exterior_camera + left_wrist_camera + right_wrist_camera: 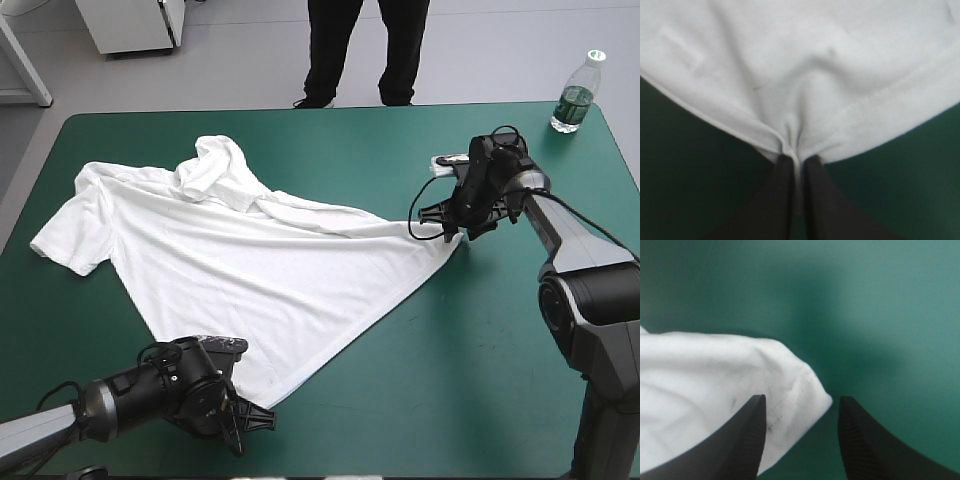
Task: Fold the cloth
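Left end effector (pixel 797 160) pinching T-shirt (pixel 800 75) hem | right end effector (pixel 802 399) parted over corner

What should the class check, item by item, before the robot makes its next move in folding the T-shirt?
1. Left end effector shut on the T-shirt hem: ok, the cloth is pinched between its fingers.
2. Right end effector gripping the other hem corner: not ok, it is open, with the corner lying between its fingers.
3. T-shirt spread flat: not ok, the collar end is bunched toward the table's far side.
4. Bottle clear of the cloth: ok, it stands at the far right corner of the table.
5. Sleeve on the right arm's side laid out: cannot tell, it is lost in the folds.
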Controlling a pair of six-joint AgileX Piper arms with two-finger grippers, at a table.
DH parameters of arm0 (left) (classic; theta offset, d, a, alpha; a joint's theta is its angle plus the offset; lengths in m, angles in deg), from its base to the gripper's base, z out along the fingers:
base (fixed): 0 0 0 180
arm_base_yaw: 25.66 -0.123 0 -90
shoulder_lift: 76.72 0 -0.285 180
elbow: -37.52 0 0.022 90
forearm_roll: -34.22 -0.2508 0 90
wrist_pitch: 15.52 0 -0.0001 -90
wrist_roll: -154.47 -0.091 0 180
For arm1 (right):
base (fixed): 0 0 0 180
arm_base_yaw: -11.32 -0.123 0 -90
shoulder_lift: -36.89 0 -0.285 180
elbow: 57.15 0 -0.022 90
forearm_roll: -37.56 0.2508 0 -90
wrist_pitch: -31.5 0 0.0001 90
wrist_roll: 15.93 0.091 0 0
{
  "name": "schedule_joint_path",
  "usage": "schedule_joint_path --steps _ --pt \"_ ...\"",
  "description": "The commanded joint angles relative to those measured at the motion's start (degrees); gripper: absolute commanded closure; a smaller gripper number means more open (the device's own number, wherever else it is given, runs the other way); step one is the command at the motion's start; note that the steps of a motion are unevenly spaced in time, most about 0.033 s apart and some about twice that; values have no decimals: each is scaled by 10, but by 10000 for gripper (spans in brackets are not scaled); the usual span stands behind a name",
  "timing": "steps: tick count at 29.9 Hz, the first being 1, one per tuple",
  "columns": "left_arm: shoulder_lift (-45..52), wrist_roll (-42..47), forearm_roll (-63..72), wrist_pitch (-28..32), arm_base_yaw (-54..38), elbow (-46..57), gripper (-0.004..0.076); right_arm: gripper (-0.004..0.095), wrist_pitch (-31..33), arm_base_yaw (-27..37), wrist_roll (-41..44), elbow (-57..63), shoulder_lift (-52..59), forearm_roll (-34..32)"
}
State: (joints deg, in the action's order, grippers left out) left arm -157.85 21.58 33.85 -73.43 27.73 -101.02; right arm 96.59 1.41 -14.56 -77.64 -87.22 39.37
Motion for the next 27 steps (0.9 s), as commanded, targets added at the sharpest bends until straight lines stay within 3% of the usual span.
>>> schedule_joint_path --steps 1,5,7,9,11,15,27 --pt "-30 1 15 103 2 42 746 480 -8 3 -6 -13 16 9" --pt "-30 1 15 103 2 42 746 484 -6 2 -8 -13 -1 19" --pt "-30 1 15 103 2 42 746 538 -3 2 -7 -13 -5 19" --pt "-30 1 13 103 2 39 746 700 2 2 -7 -13 -6 20" --pt "-30 4 0 103 2 32 746 933 6 2 -14 -13 -6 20" --pt "-30 11 -47 80 1 2 746 921 23 2 -14 -13 4 20" --pt "17 -8 -294 -121 1 -249 746 921 0 4 -21 -13 212 74"
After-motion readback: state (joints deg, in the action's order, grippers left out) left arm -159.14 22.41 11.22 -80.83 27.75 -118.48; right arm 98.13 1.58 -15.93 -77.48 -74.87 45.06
